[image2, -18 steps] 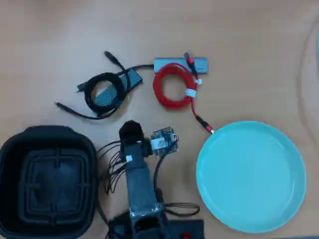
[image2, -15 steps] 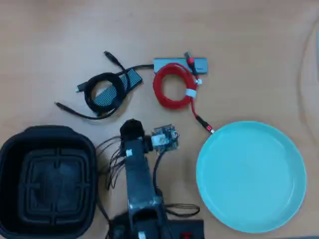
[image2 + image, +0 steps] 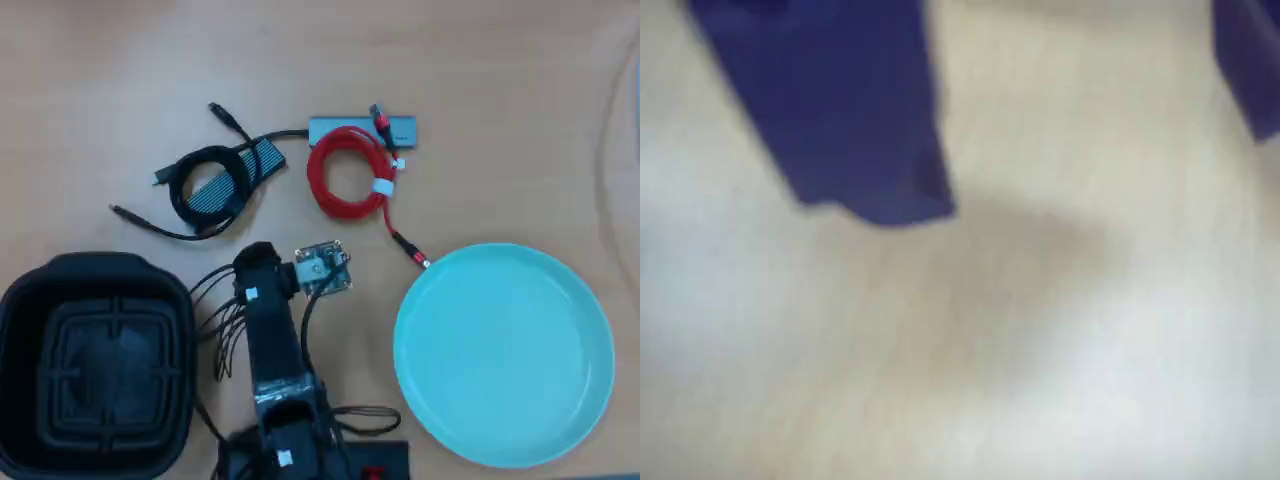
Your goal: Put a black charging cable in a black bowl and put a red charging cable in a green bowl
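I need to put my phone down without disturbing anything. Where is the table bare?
Bare wood runs along the top edge, above the black charging cable and red charging cable. Crowded: the strip between the black bowl and green bowl, filled by the arm.

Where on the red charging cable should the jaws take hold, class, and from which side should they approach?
Probably from straight above, across the bundled strands at the white tie on the right side of the red charging cable in the overhead view. The coil lies flat on the table, and the tie keeps the loops together. Avoid the top edge, which overlaps the grey hub.
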`<action>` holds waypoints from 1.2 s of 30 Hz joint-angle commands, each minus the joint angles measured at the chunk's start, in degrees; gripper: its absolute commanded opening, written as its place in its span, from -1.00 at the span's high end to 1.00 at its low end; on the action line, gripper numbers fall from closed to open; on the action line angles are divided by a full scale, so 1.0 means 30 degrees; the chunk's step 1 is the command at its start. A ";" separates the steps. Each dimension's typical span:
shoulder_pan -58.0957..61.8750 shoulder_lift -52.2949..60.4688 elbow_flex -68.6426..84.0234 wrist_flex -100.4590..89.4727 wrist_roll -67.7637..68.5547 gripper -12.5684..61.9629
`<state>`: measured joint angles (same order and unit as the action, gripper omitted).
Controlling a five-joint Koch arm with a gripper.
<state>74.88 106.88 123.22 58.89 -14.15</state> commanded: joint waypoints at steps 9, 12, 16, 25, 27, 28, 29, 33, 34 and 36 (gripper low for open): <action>-0.0967 -0.4189 -0.7617 0.3252 -0.0029 -0.20; -0.1260 -0.5596 -0.8584 0.3457 0.0000 -0.20; -0.1436 -0.6270 -0.9551 0.4160 0.0117 -0.20; -0.2871 -0.6006 -1.1660 0.5039 0.0703 -0.21; -0.3369 -0.6182 -1.2979 0.5713 0.1025 -0.21; -0.3633 -0.6299 -1.3770 0.6182 0.1260 -0.21; -0.3896 -0.6562 -1.4561 0.6650 0.1465 -0.21; -0.4365 -0.8555 -1.6465 0.8027 0.1670 -0.21; -0.4395 -0.8877 -1.6611 0.8174 0.1641 -0.21; -0.4395 -0.9170 -1.6641 0.8174 0.1641 -0.22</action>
<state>62.40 78.93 77.87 81.83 -9.76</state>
